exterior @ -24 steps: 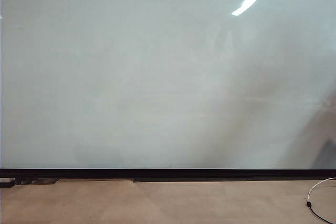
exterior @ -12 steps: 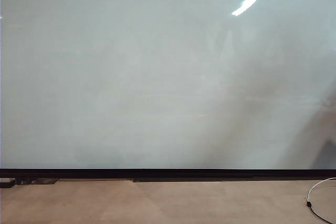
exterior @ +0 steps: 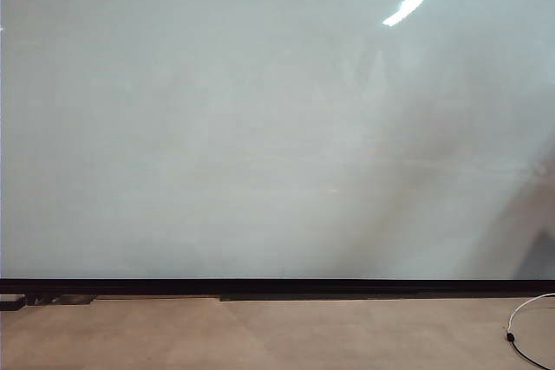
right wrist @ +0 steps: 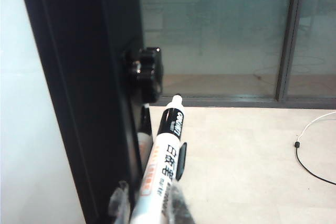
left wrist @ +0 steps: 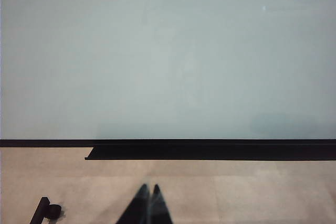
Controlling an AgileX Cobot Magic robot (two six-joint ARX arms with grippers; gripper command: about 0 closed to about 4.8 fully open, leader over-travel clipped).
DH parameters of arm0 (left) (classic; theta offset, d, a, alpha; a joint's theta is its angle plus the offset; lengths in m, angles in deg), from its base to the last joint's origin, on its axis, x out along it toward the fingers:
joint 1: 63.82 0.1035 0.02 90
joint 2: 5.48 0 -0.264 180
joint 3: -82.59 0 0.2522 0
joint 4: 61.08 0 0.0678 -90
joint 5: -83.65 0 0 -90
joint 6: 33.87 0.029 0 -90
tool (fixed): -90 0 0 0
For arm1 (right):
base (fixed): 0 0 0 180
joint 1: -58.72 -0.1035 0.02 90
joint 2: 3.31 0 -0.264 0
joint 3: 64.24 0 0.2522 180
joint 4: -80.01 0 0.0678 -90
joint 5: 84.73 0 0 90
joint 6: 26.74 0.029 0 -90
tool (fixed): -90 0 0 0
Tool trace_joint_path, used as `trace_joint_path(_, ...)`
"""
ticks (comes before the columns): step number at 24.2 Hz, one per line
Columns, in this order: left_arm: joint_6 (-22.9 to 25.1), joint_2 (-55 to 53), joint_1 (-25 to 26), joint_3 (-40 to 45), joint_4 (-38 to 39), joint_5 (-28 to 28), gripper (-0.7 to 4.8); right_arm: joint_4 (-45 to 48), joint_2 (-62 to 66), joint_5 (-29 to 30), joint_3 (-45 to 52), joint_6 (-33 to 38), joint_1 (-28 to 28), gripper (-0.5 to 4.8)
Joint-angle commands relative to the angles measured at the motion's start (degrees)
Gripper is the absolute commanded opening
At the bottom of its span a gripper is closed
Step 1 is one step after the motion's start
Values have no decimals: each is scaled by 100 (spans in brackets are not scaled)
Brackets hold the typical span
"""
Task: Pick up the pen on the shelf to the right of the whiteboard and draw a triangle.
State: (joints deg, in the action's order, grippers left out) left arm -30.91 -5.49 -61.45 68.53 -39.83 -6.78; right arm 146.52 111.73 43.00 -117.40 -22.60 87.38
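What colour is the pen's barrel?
White with black print, on the pen; clearest in the right wrist view.

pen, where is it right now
Only the right wrist view shows the pen: between the right tool's fingers, beside the whiteboard's black side frame.

The pen (right wrist: 164, 163) barrel bears dark Chinese characters, "白板笔"; smaller print is unreadable

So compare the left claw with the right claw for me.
The left claw carries nothing, while the right claw grips the pen. The left claw's fingers meet at the tips, shut; the right claw's fingers stand apart around the pen's barrel. The left claw points at the whiteboard face; the right sits by its black side frame. Neither shows in the exterior view.
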Motion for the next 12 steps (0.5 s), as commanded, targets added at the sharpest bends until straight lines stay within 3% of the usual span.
trace_joint_path(1,2,0,-2,-17,-70,24,-5,96,-9,57,-15,-22,4,77)
trace_joint_path(12,2,0,-2,-17,-70,24,-5,98,-17,94,-15,-116,7,24)
